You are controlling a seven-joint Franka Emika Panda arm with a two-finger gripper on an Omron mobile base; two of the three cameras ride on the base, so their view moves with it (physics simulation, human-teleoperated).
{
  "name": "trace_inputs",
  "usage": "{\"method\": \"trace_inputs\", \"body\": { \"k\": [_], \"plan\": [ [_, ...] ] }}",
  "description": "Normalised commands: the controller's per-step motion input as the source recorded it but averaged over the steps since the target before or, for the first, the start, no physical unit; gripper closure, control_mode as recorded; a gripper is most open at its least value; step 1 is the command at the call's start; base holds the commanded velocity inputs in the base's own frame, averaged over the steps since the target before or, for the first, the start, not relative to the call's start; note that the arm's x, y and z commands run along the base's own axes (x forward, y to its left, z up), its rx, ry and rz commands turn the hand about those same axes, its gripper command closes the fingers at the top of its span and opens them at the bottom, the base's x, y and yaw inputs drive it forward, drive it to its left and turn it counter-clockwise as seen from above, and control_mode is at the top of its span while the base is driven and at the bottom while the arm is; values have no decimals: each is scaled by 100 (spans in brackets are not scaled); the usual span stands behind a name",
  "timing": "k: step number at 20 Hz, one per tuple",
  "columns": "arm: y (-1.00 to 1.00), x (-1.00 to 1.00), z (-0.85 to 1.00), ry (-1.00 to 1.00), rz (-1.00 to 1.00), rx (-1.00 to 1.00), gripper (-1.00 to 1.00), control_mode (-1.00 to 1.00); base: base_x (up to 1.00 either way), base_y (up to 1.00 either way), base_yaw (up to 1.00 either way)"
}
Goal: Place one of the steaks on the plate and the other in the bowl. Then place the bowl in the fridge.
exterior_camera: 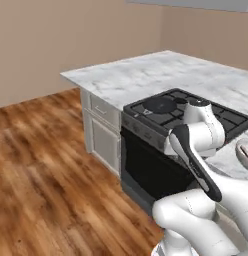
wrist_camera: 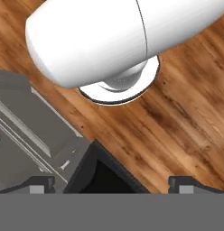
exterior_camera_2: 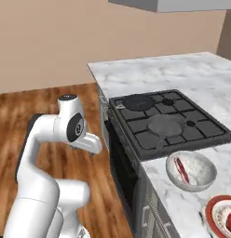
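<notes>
You are holding the wide-open, empty gripper high over the wood floor, while the speckled whitish-grey bowl with its steak is sitting up on the marble counter, well apart to the arm's right.

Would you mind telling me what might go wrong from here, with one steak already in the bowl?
1. The bowl sits near the counter's front edge; a clumsy grasp could tip it off or spill its steak.
2. The open gripper points down at the floor, far from the bowl, so the arm must swing widely past the stove and frying pan.
</notes>
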Motion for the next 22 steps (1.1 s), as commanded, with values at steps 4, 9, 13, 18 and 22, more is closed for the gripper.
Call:
{"method": "trace_inputs", "body": {
  "k": [4,9,13,18,22],
  "plan": [
    [0,0,0,0,0,0,-100,100,-2,1,98],
    [0,0,0,0,0,0,-100,100,0,0,88],
    [0,0,0,0,0,0,-100,100,4,5,55],
    [0,0,0,0,0,0,-100,100,57,1,47],
    [0,0,0,0,0,0,-100,100,99,8,38]
  ]
}}
